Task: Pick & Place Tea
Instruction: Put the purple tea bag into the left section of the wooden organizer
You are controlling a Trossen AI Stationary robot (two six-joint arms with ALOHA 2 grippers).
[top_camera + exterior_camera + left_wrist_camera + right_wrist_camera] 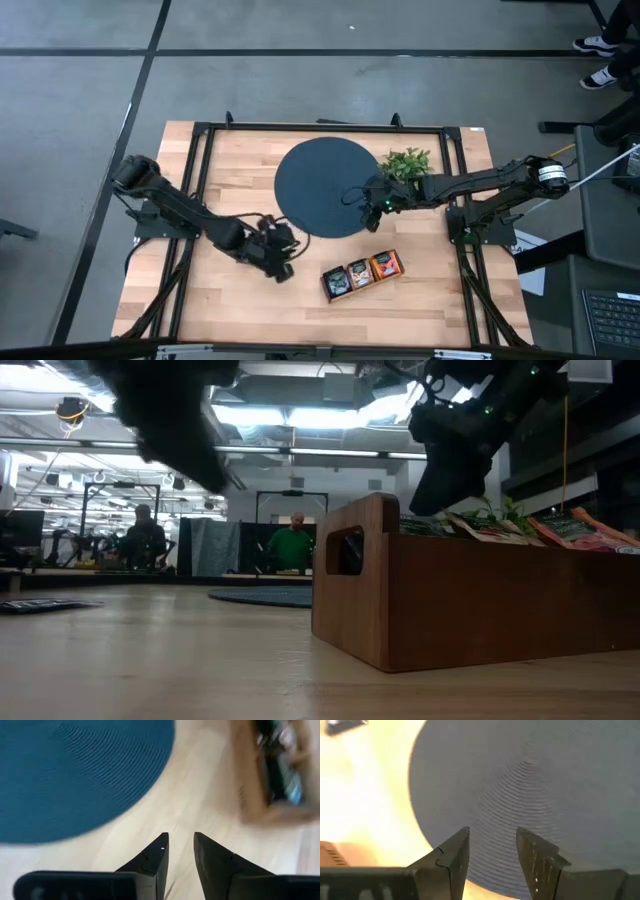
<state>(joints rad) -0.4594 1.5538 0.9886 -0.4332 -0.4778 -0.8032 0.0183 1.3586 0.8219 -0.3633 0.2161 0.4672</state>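
Note:
The tea sachets (362, 272) stand on edge in a narrow wooden tray (328, 291) on the near middle of the table: dark ones at its left, orange ones (386, 264) at its right. In the low view their tops (568, 526) stick up over the tray's wall (470, 605). My left gripper (282, 264) hovers left of the tray, open by a narrow gap (181, 839), with nothing between the fingers. My right gripper (372, 206) is open (492, 834) above the right edge of the round dark mat (322, 186), empty.
The round dark mat (75, 775) lies on the far middle of the table. A leafy green plant (405, 162) stands at its right, close to my right arm. Bare wood lies between the mat and the tray (250, 795). People stand in the room beyond (292, 546).

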